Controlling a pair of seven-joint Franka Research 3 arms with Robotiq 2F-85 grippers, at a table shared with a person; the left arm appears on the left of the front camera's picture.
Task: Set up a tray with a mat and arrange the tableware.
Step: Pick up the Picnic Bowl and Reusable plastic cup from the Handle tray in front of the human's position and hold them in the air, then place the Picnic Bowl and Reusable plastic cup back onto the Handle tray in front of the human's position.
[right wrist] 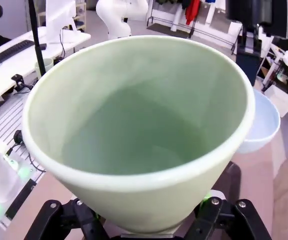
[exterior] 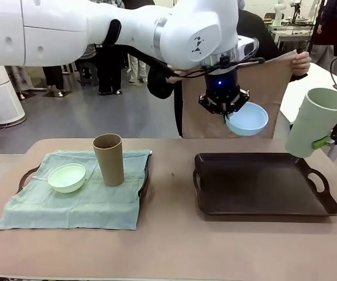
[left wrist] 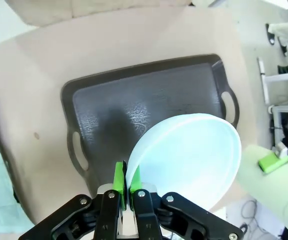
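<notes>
The left gripper (exterior: 223, 109) hangs over the far edge of the dark tray (exterior: 262, 206) with its jaws pinched tight on the rim of the blue bowl (exterior: 247, 119), which dangles tilted from that one thin hold. The right gripper (exterior: 326, 141) at the far right is closed around the base of the green cup (exterior: 313, 120), also tilted and off the tray's right edge. The tray is bare, and a person behind it holds up a brown mat (exterior: 262, 88), so the main risk is order: if either piece goes down now, the mat has nowhere to lie (and would have to be worked under it). The bowl's grip is the weak point; a quick swing could twist it out of the pads to drop on the tray. The two arms are close, so a move inward by either could knock cup against bowl. At left, the tan cup (exterior: 109, 159) and green bowl (exterior: 67, 177) stand on a teal cloth (exterior: 75, 196), clear of trouble.
</notes>
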